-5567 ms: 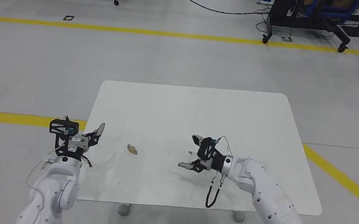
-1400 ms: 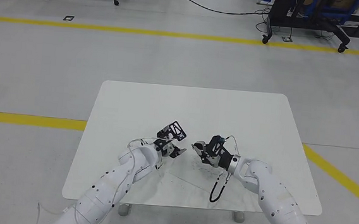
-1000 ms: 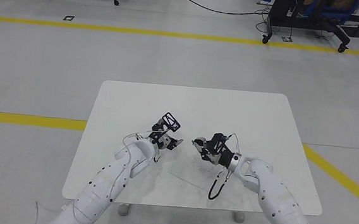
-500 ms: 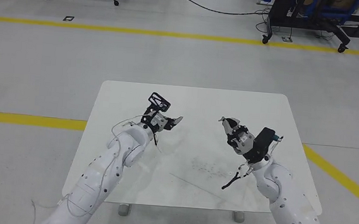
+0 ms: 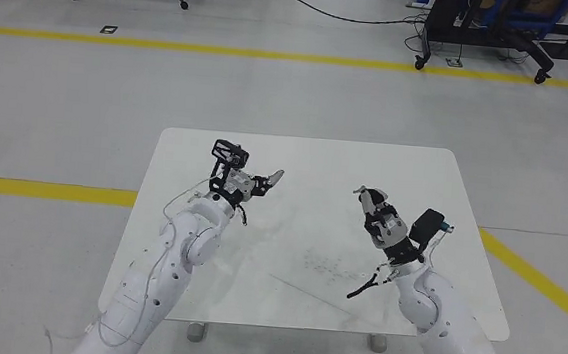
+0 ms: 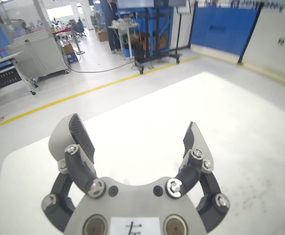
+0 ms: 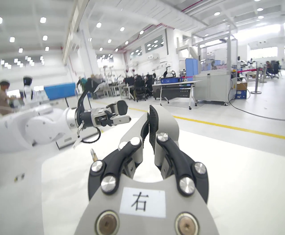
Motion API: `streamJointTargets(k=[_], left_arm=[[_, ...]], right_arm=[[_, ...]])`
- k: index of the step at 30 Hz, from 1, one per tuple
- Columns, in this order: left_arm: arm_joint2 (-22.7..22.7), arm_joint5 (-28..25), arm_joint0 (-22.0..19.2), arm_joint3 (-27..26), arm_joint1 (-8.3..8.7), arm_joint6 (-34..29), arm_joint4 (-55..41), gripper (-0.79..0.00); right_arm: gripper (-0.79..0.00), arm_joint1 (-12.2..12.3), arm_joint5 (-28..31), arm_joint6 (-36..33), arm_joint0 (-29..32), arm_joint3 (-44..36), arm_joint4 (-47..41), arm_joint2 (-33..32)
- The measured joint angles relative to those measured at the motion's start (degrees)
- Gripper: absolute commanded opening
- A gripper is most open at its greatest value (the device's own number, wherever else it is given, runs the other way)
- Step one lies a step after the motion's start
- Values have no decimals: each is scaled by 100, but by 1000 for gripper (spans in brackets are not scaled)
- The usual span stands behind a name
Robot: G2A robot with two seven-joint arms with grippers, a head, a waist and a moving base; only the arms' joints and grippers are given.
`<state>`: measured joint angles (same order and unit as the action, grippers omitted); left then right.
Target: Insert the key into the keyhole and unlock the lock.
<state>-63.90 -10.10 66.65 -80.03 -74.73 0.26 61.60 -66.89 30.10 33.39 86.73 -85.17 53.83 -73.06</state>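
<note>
My left gripper [image 5: 264,180] hovers open over the far left part of the white table [image 5: 405,167], with nothing between its ribbed pads [image 6: 82,135]. The right wrist view shows it [image 7: 127,113] from the side. My right gripper [image 5: 368,197] is raised over the right middle of the table, its pads [image 7: 152,124] shut together; a small thing sticks out from their tips. A small brass piece [image 7: 93,155], like a little padlock, shows beside my right gripper's linkage, below the left gripper. I cannot tell whether it rests on the table or hangs.
Faint grey scuff marks [image 5: 322,265] cover the table's middle. A black cable [image 5: 371,279] loops under my right wrist. Yellow floor lines [image 5: 274,53] and wheeled stands lie beyond the table's far edge.
Both grippers came close together at the table's middle, then drew apart, and the right one rose. The left one is open as before and nearer the table's middle than at first. The brass piece has left its earlier spot at the near left.
</note>
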Motion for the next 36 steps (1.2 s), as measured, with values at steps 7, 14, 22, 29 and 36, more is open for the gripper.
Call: streamJointTargets(k=[7, 14, 22, 29, 36], left_arm=[[-774, -524, 319, -107, -39, -548, -4144, 0], [-766, -520, 318, -109, -39, -530, -4163, 0], [-411, -466, 509, -371, -167, -403, -5077, 0], [239, -1282, 234, 47, -440, -1446, -8029, 0], [628, -1218, -318, 813, -612, -2989, -9961, -83]], right_arm=[[-785, -161, 134, 640, 169, 142, -1345, 280], [-785, -162, 152, 639, 168, 152, -1387, 277], [-785, -204, 487, 341, 130, 158, -1951, 355], [-785, -339, 1293, -600, -319, 500, -3994, 724], [-785, -410, 1386, -1441, -581, 380, -5229, 873]])
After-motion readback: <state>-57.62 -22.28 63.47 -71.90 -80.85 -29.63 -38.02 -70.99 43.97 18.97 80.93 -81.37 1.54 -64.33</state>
